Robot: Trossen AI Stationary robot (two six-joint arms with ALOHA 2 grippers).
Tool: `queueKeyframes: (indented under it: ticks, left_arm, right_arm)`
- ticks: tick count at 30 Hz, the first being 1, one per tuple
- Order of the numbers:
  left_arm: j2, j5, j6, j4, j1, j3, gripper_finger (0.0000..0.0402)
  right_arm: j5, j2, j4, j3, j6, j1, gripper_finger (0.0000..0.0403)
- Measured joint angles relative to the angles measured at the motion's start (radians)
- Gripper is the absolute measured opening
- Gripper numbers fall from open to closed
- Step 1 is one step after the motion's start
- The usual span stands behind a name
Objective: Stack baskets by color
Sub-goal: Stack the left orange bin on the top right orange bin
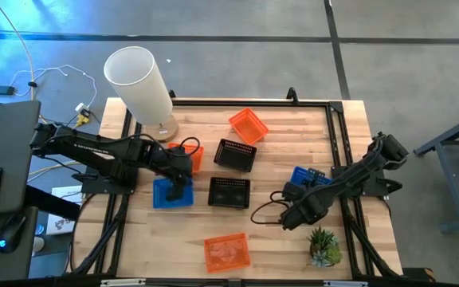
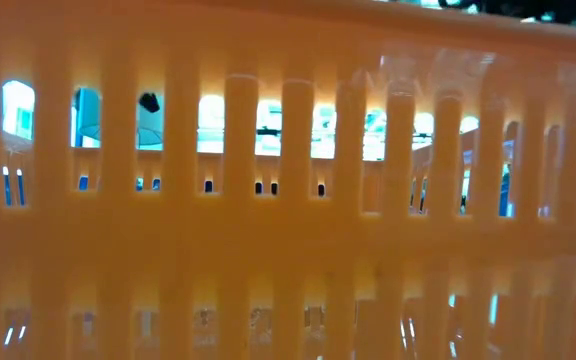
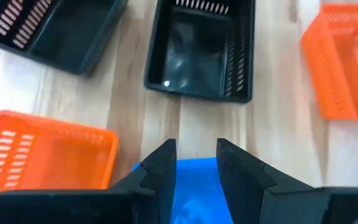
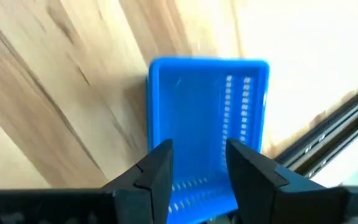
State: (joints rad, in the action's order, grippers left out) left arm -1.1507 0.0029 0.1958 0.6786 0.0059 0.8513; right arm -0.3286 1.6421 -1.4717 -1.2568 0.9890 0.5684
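A pale wooden plank worktop (image 1: 277, 239) in a black metal frame (image 1: 337, 112) stands on a grey concrete floor (image 1: 229, 48) crossed by dark seams. Far left, thin white cables (image 1: 54, 76) trail over the floor under bluish light.

A tall white cylinder (image 1: 139, 80) stands upright at the far left corner of the wooden table (image 1: 277, 239), beyond the left arm's tool and well apart from it. A small green potted plant (image 1: 323, 246) stands at the near right corner, just beside the right arm's tool, on its near side. Off the table's left edge, behind the left arm, white cables (image 1: 58, 76) trail over the grey floor (image 1: 421, 48).
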Motion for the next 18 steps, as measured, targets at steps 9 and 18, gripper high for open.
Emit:
queueKeyframes:
  ticks: [9,18]
  left_arm:
    - [0.0,-0.086,-0.112,0.071,0.0,0.002,0.0104]
    - [-0.044,-0.164,-0.176,0.009,0.047,0.003,0.0104]
  right_arm:
    - [-0.195,0.0,-0.006,-0.085,0.063,-0.002,0.0135]
    - [-0.31,0.0,0.004,-0.137,0.111,-0.048,0.0135]
